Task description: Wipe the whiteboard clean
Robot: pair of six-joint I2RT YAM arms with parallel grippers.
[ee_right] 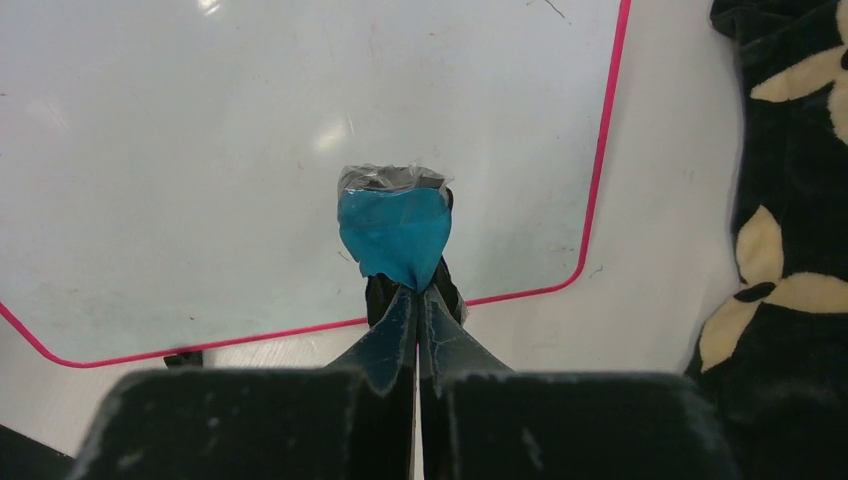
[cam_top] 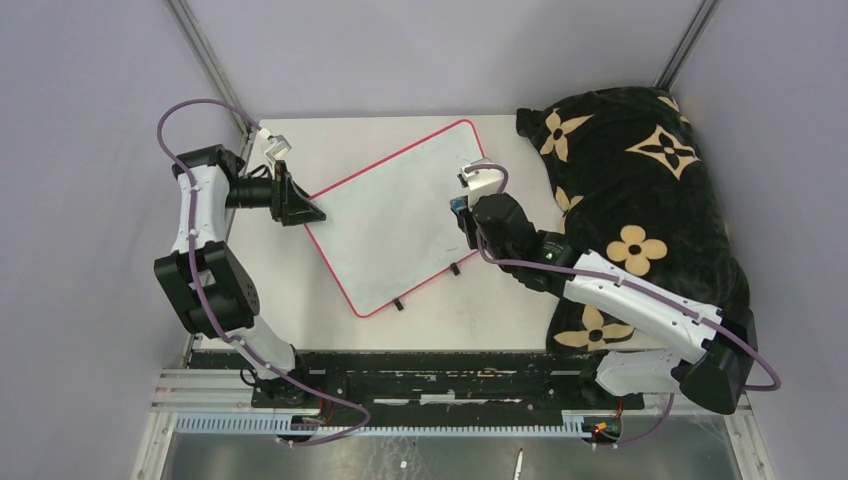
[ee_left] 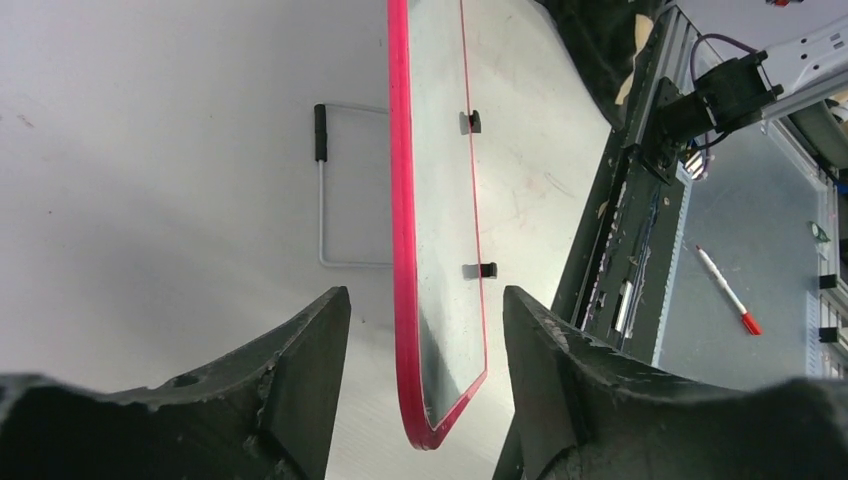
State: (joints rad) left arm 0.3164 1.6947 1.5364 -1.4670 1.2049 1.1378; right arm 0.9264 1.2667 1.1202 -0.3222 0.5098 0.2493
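Propped up at a slant at mid-table, turned askew: whiteboard (cam_top: 395,225), red-bordered, surface wiped to faint smears. Two black clips (cam_top: 455,269) on its 5 o'clock edge.

Left gripper (cam_top: 300,207): at the board's 9 o'clock corner, jaws released. In the left wrist view its fingers (ee_left: 300,370) stand either side of the red edge, apart from it.

Wire loop (ee_left: 335,190): grey, one black sleeve, on the table, running out from under the board's edge.

Right gripper (ee_right: 418,295): at the board's 3 o'clock edge, jaws clenched on a blue eraser (ee_right: 392,235) topped with clear film. The eraser sits over the board near a rounded corner; contact with the surface cannot be told.

Blanket (cam_top: 640,200): black with cream flowers, heaped at 3 o'clock of the board, just beside the right arm and covering that side of the table.

Rail (cam_top: 430,375): black, along the table's 6 o'clock edge.

Pen (ee_left: 728,292): white, red cap, on the lower shelf past the rail.
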